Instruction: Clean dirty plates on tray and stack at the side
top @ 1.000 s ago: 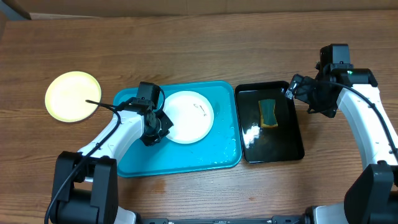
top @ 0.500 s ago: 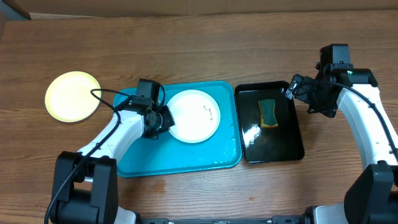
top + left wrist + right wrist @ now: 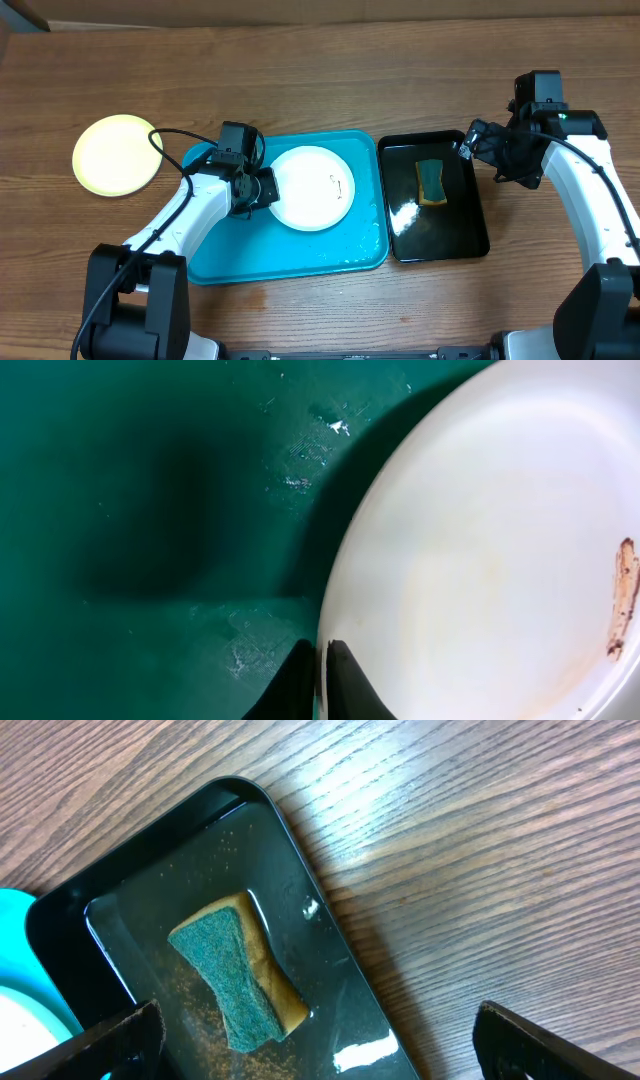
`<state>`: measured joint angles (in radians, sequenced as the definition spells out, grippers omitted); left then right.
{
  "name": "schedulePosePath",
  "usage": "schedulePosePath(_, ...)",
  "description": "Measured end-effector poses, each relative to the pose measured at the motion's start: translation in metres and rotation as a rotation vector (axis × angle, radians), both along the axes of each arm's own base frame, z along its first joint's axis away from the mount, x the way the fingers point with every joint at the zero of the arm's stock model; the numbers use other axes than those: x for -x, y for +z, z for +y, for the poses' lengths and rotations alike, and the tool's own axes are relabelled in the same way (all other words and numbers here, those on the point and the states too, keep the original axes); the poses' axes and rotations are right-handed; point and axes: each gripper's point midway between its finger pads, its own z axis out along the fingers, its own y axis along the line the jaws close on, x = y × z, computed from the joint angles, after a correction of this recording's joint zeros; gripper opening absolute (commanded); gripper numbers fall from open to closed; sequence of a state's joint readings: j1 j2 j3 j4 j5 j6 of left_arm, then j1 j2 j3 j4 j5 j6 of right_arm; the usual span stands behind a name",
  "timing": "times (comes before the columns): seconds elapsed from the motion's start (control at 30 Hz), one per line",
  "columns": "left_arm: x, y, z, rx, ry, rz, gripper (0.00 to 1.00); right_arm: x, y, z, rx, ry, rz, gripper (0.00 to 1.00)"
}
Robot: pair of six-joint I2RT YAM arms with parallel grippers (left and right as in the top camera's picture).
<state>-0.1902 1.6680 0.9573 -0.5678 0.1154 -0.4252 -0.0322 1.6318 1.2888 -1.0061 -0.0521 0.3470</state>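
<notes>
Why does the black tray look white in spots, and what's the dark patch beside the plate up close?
Overhead view: the white spots on the black tray are glare, light bouncing off its glossy floor. Right wrist view: the same tray glints beside the sponge. Left wrist view: the dark patch on the turquoise tray beside the white plate is a soft shadow, its source unseen.

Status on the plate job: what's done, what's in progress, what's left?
Done: the yellow-green plate lies on the table left of the turquoise tray, no smudge visible from overhead. In hand: the left gripper pinches the rim of the white plate; a brown smear marks it. Left: the right gripper is open by the black tray, sponge not picked up; no scrubbing, no stack yet.
</notes>
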Motion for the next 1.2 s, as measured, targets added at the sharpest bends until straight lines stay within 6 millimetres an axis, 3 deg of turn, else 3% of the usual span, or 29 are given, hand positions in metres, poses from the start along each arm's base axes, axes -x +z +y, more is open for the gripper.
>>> schedulePosePath(0.13,0.0,0.0,0.0,-0.003,-0.01,-0.003,0.09,0.0,0.0,0.0,0.0,0.001,0.0,1.0)
schedulePosePath(0.33,0.0,0.0,0.0,-0.005,-0.017,-0.003,0.27,0.0,0.0,0.0,0.0,0.001,0.0,1.0)
schedulePosePath(0.5,0.003,0.006,0.002,-0.019,-0.016,0.031,0.29,0.0,0.0,0.0,0.0,0.001,-0.001,1.0)
schedulePosePath(0.73,-0.012,0.059,0.007,-0.073,-0.031,0.038,0.27,0.0,0.0,0.0,0.0,0.0,0.0,1.0)
schedulePosePath(0.83,-0.01,0.073,0.011,-0.097,-0.04,0.058,0.29,0.0,0.0,0.0,0.0,0.001,0.0,1.0)
schedulePosePath(1.0,0.008,0.072,0.016,-0.121,-0.043,0.134,0.4,0.0,0.0,0.0,0.0,0.0,0.0,1.0)
schedulePosePath(1.07,0.01,0.07,0.014,-0.112,-0.046,0.149,0.38,0.0,0.0,0.0,0.0,0.0,0.0,1.0)
schedulePosePath(1.2,0.005,0.059,0.008,-0.091,-0.037,0.166,0.46,0.0,0.0,0.0,0.0,0.0,0.0,1.0)
